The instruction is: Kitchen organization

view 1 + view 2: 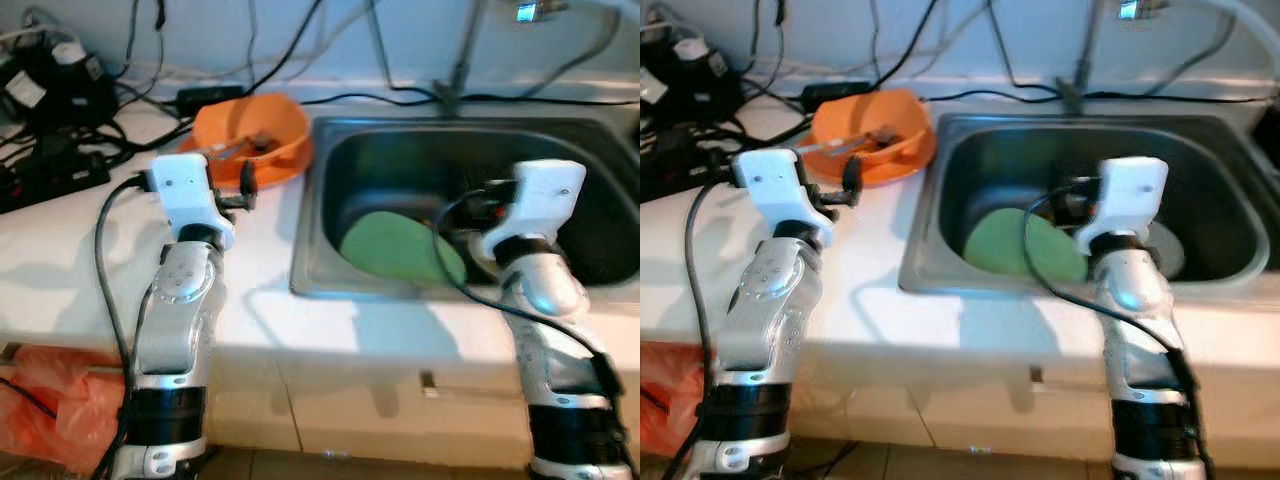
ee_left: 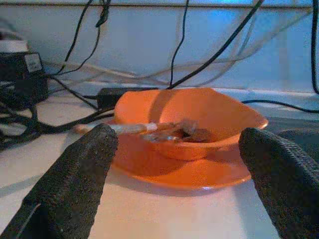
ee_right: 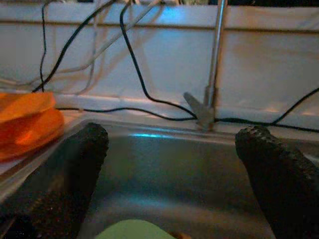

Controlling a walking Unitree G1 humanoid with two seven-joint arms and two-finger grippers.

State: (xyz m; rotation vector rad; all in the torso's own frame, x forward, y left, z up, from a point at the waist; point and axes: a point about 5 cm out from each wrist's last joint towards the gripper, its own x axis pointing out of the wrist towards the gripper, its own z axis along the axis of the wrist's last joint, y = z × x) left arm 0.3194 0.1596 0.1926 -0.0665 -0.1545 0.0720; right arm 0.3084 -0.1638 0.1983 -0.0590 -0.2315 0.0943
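Shallow orange plastic bowl on matching orange plate, on white counter beside steel sink. Looks light, stiff, slick; loose scraps inside. You should pinch near rim. Left gripper wide open, empty, just short. Right gripper wide open, empty, over sink.

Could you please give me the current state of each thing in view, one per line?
Left gripper: open, over the counter, aimed at the orange bowl.
Right gripper: open, over the sink.
Orange bowl: upright on an orange plate, utensils and scraps inside.
Green plate: lying in the sink.
Sink: no water seen.
Faucet: not running.
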